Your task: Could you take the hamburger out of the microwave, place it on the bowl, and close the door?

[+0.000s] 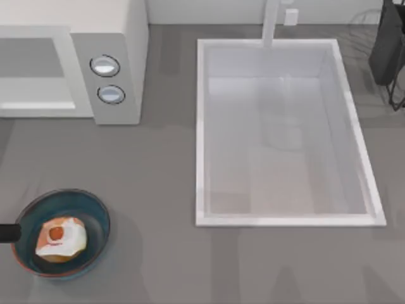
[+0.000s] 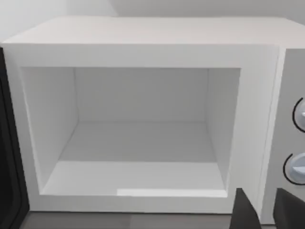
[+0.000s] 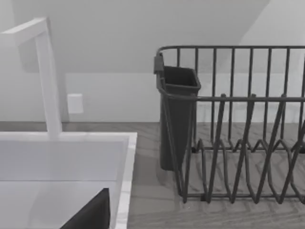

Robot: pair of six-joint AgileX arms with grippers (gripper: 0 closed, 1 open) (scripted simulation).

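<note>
The hamburger (image 1: 61, 239) lies inside the bowl (image 1: 95, 209), which sits near the front left corner of the counter (image 1: 158, 190). The microwave (image 1: 120, 57) stands at the back left of the counter with its two round dials (image 1: 105, 65) facing forward; in the left wrist view its white cavity (image 2: 138, 143) is bare and the door (image 2: 8, 191) is swung open, seen as a dark panel along one side of the opening. The left claw (image 2: 269, 212) is levelled at the front of the microwave, aimed straight at the cavity, and its two dark fingertips (image 2: 245, 212) stand slightly apart with nothing between them, so it is released. The bowl's short dark handle pokes in at the counter's left edge, joined to the bowl's rim. The sink (image 1: 285, 215) occupies the right half of the counter, with a white faucet (image 1: 271, 22) at its back edge and a dark wire dish rack (image 3: 238, 143) with a cutlery cup (image 3: 177, 114) at the back right corner. The right claw (image 3: 90, 214) shows as a dark shape over the sink's edge, facing the rack; I cannot tell its state.
</note>
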